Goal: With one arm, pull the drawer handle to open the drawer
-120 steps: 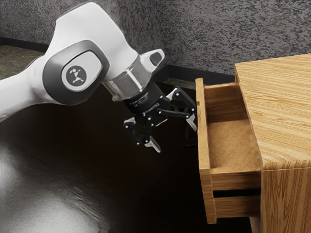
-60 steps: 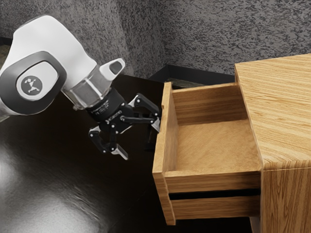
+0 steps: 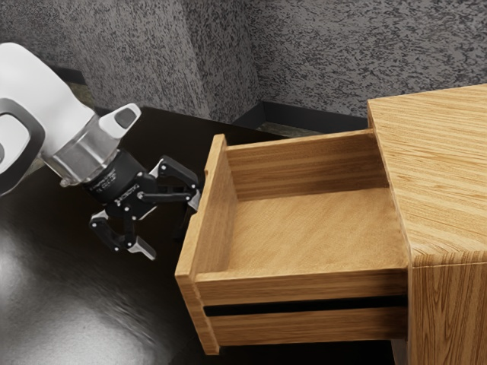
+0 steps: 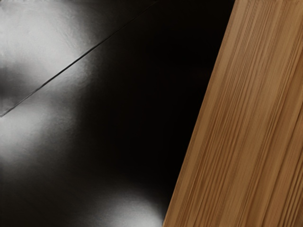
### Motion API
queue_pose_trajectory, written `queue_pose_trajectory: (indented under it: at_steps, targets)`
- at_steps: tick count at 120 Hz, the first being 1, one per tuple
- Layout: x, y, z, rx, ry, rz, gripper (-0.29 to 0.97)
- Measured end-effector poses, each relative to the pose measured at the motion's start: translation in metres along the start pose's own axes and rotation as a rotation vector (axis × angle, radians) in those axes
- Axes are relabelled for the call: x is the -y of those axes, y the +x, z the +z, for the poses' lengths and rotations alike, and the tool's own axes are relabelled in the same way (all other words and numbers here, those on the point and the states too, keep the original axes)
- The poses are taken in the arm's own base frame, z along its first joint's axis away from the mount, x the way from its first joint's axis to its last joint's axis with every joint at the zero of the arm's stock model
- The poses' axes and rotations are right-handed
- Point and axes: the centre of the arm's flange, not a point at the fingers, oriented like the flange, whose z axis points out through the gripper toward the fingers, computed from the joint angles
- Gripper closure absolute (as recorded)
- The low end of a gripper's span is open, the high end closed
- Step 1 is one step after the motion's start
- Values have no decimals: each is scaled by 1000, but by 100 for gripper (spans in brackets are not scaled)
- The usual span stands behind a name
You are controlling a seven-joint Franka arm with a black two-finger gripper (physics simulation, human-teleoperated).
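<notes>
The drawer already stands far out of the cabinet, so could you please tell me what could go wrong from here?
1. The drawer hangs far out of the cabinet; more pulling could probably drag it off its runners.
2. The pincer is open, with one finger by the drawer front and nothing visibly clamped; a merely hooked hold may slip.

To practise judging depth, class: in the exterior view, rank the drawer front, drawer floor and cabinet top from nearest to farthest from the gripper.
1. The drawer front, right beside the gripper.
2. The drawer floor, behind that front panel.
3. The cabinet top, at the exterior view's right.
</notes>
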Motion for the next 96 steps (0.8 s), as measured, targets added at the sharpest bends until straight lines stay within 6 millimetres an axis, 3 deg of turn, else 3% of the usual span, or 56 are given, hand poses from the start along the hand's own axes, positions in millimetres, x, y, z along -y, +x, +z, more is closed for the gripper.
queue_pose_trajectory:
  at_steps: [38,72,86,96]
  targets:
    - [7,0,-10,-12,-6,5,0]
    - [14,0,-33,-51,-31,25,0]
    - [9,-4,-59,-97,-50,53,0]
    - [-6,-26,-105,-200,-39,142,0]
